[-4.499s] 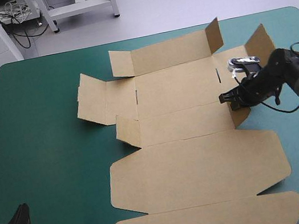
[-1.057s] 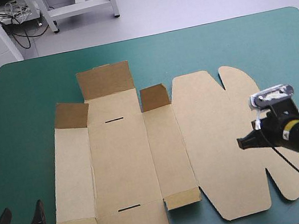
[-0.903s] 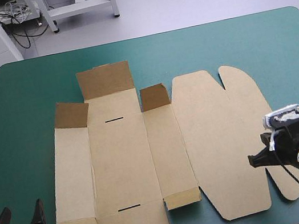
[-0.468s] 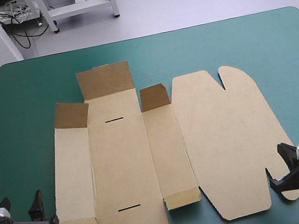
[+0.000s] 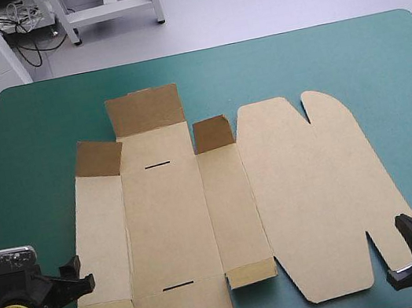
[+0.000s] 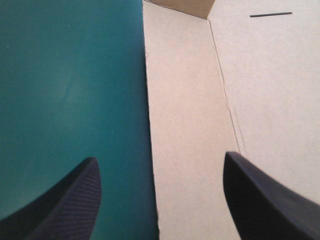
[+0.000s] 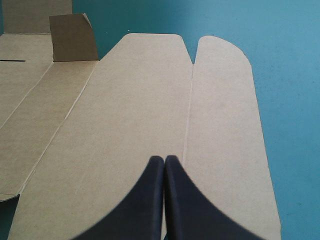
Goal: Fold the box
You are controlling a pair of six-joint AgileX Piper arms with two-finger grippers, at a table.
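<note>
The brown box (image 5: 201, 218) lies flat as a cut sheet on the teal-green cover. Three small flaps stand raised at its far side, and the rounded lid panels (image 5: 315, 183) lie flat on its right. My left gripper (image 5: 80, 276) is open, low at the sheet's near left corner. In the left wrist view the box (image 6: 200, 125) shows its left edge running between that gripper's (image 6: 160, 200) spread fingers. My right gripper (image 5: 395, 274) is shut at the lid's near right corner. In the right wrist view its tip (image 7: 165, 159) points along the lid crease of the box (image 7: 125, 125), holding nothing.
Bare teal-green cover (image 5: 34, 128) shows to the left, beyond and to the right (image 5: 405, 103) of the sheet. The sheet's near edge runs out of the high view at the table's front.
Much earlier the sheet lay turned a quarter turn. After that, my right gripper drew back, shut, from over the lid to the near right corner. My left gripper moved in toward the sheet's near left corner.
</note>
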